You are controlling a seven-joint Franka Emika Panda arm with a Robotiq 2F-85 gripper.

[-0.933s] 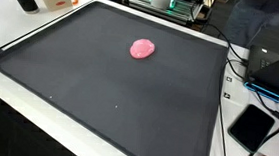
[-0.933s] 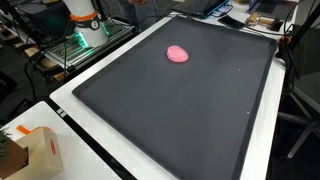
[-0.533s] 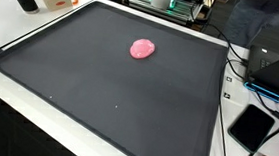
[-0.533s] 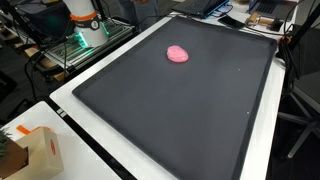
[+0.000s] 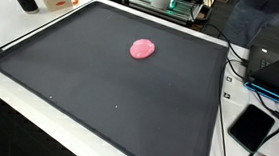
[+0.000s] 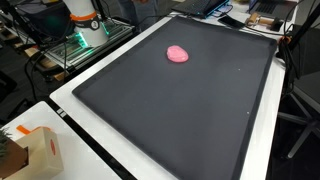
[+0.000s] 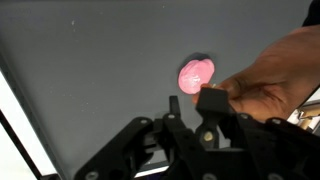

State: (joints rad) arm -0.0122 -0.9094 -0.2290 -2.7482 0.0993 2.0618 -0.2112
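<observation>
Pink and soft-looking, a small rounded lump of putty-like material (image 7: 196, 75) lies on the wide black mat (image 7: 90, 70). In the wrist view it sits just beyond the tips of the black Robotiq gripper (image 7: 192, 105), straight ahead of it and a little to the right, apart from it and not touching. The lump is nearly round, with only a slight diagonal stretch, so it shows no strong long axis. The claw's jaws stand partly apart. A person's hand (image 7: 275, 80) fills the right edge of the wrist view.

In both exterior views the lump (image 5: 142, 49) (image 6: 177, 54) rests alone toward the mat's far side, and the claw is out of frame. A white tabletop (image 6: 70, 125) borders the mat, with a cardboard box (image 6: 40, 152) at one corner and a dark flat slab (image 5: 251, 126) beside another.
</observation>
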